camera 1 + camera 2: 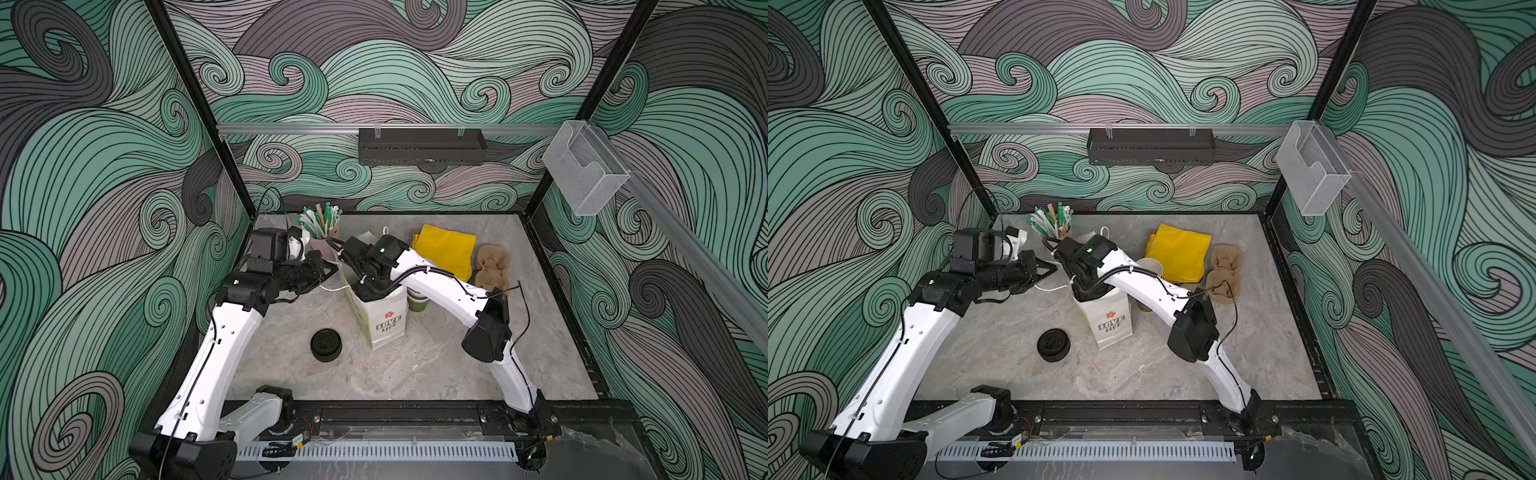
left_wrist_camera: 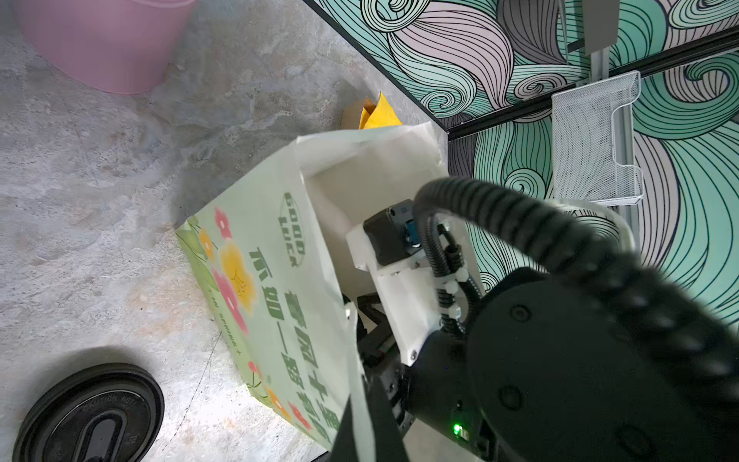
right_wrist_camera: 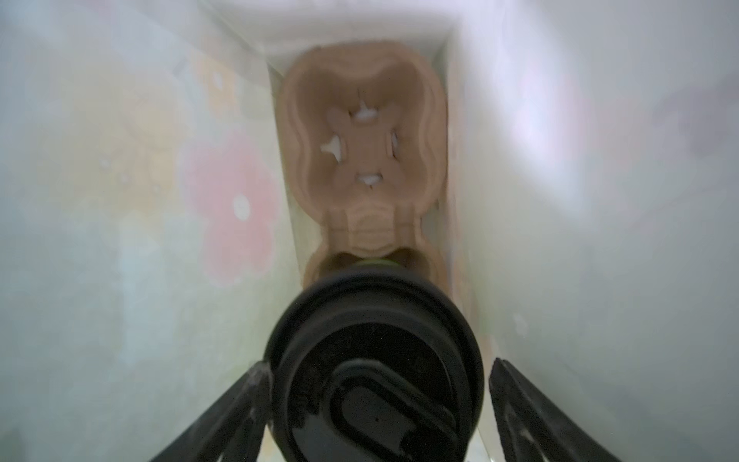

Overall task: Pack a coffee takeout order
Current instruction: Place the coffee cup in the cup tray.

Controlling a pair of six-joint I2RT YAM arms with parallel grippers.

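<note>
Right gripper (image 3: 380, 366) is seen inside the bag (image 3: 580, 180), with jaws spread wider than the black lid and nothing clamped. The lidded cup (image 3: 374, 340) is seated upright in one well of the pulp carrier (image 3: 360, 100) on the bag floor; the other well is empty. The cup is judged light, its wall crushable, its lid slick. It is best taken lightly across the lid rim. Left gripper (image 1: 330, 269) is closed, apparently on the bag's rim. The yellow sheet (image 1: 446, 249) is seen outside, near the bag.

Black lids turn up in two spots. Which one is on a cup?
The lid inside the paper bag, by the right claw: it caps a green cup in the carrier. The other lids sit stacked bare on the table.
</note>
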